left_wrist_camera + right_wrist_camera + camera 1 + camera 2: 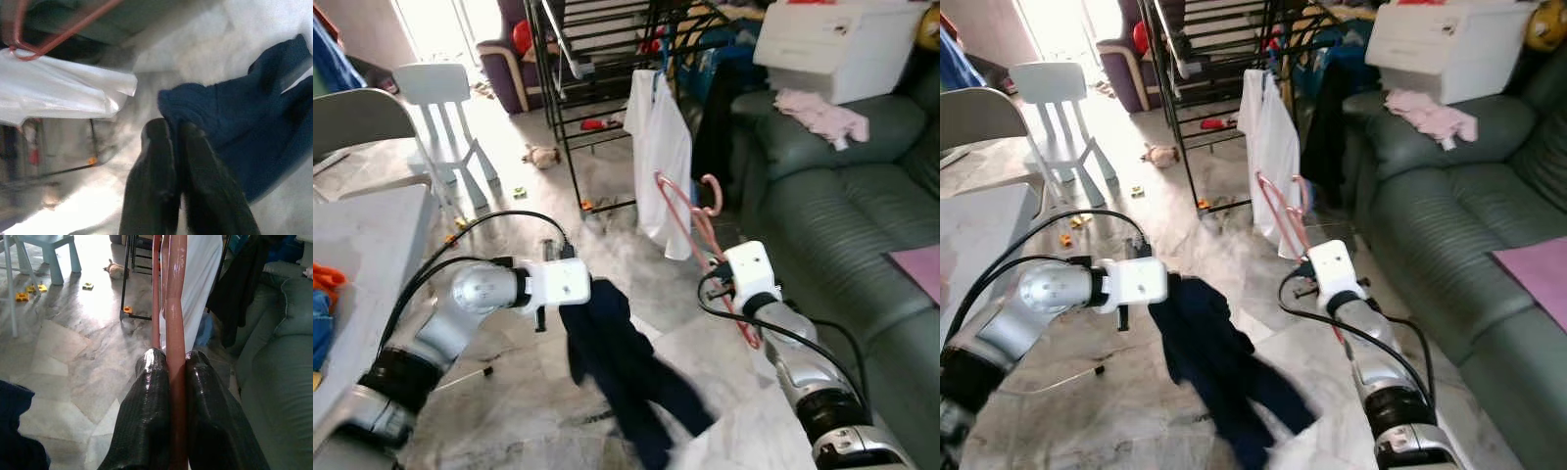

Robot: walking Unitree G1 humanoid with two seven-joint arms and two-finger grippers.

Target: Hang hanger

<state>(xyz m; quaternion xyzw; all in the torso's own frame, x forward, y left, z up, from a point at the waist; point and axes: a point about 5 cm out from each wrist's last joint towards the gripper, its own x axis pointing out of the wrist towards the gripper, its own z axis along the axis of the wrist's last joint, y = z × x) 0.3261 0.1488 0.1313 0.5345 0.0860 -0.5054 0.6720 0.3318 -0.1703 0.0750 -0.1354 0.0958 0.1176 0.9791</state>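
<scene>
While marble floor [636, 264] shines, sofa [822, 225] R

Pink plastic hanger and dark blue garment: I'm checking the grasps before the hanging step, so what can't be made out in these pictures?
- Pink plastic hanger: its lower bar runs behind the right gripper housing in the eye views; its hook is cut off by the right wrist view's edge.
- Dark blue garment: bunched and motion-blurred; type unclear. Left gripper pinches one edge.
- Black metal drying rack: top cut off by the frame.
</scene>
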